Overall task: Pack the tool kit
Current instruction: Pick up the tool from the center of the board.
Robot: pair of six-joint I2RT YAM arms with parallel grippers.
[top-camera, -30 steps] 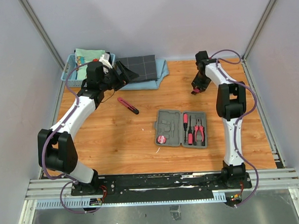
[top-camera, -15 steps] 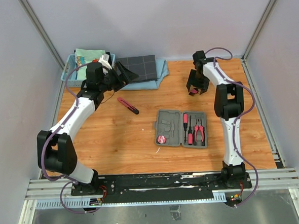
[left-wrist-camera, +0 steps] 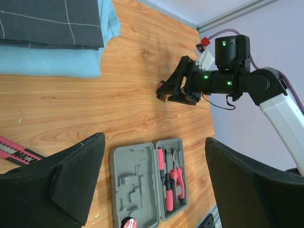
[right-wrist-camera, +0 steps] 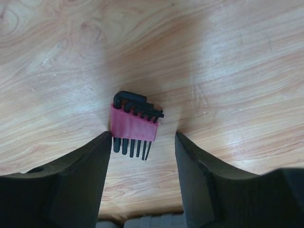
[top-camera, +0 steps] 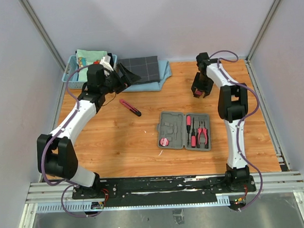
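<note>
**Hex keys straddled, not yet gripped**

Top view: the open tool kit case (top-camera: pixel 184 130) lies mid-frame. The right gripper (top-camera: pixel 199 89) is above and to its right, and the left gripper (top-camera: pixel 125 75) is at upper left by the checked cloth (top-camera: pixel 141 68), with the knife (top-camera: pixel 130 107) loose below it.
Left wrist: the left gripper (left-wrist-camera: pixel 154 142) is spread wide and holds nothing.
Right wrist: the right gripper (right-wrist-camera: pixel 142 137) is apart around the hex key set (right-wrist-camera: pixel 134 124), which touches one finger only. Closing off-centre could twist it or flick it away.

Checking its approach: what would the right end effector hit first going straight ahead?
The right end effector would likely meet the pink hex key set first, lying on the table between its open fingers; depth unclear.
</note>
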